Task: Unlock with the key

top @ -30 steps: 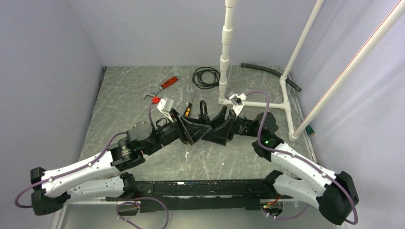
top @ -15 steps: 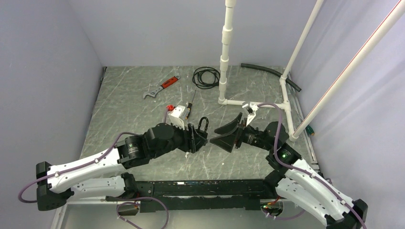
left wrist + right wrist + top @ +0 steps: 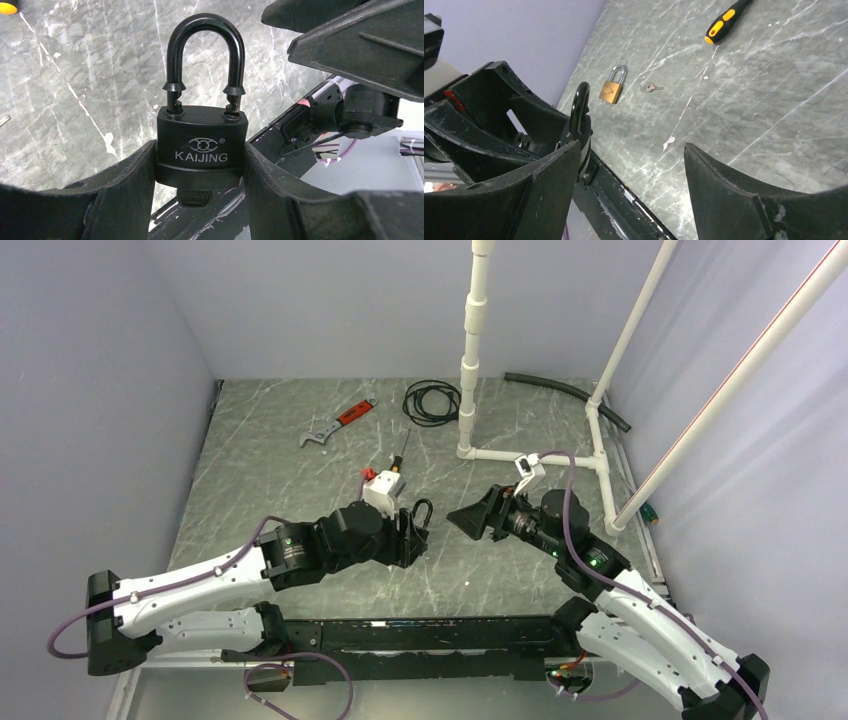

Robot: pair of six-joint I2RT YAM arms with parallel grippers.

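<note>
A black padlock [image 3: 201, 145] marked KAIJING is clamped by its body between the fingers of my left gripper [image 3: 200, 150], its shackle pointing away from the wrist. The black head of a key [image 3: 200, 197] sticks out of the lock's underside. Both shackle legs meet the top of the body; whether the shackle is released I cannot tell. From above, the padlock [image 3: 422, 514] hangs over the table's middle in the left gripper [image 3: 415, 530]. My right gripper [image 3: 462, 518] is a short way to its right, open and empty. In the right wrist view the gripper [image 3: 630, 150] faces the padlock [image 3: 580, 117] edge-on.
A brass padlock [image 3: 613, 86] and a small key [image 3: 650, 87] lie on the table beyond the black lock. A yellow-and-black screwdriver [image 3: 400, 455], a red-handled wrench [image 3: 338, 423], a black cable coil [image 3: 432, 400], a black hose [image 3: 565, 392] and a white pipe frame [image 3: 470, 360] are farther back.
The two grippers, close together a second ago, have separated. The right one has drawn back to the right; the left arm has carried the padlock toward the near edge.
</note>
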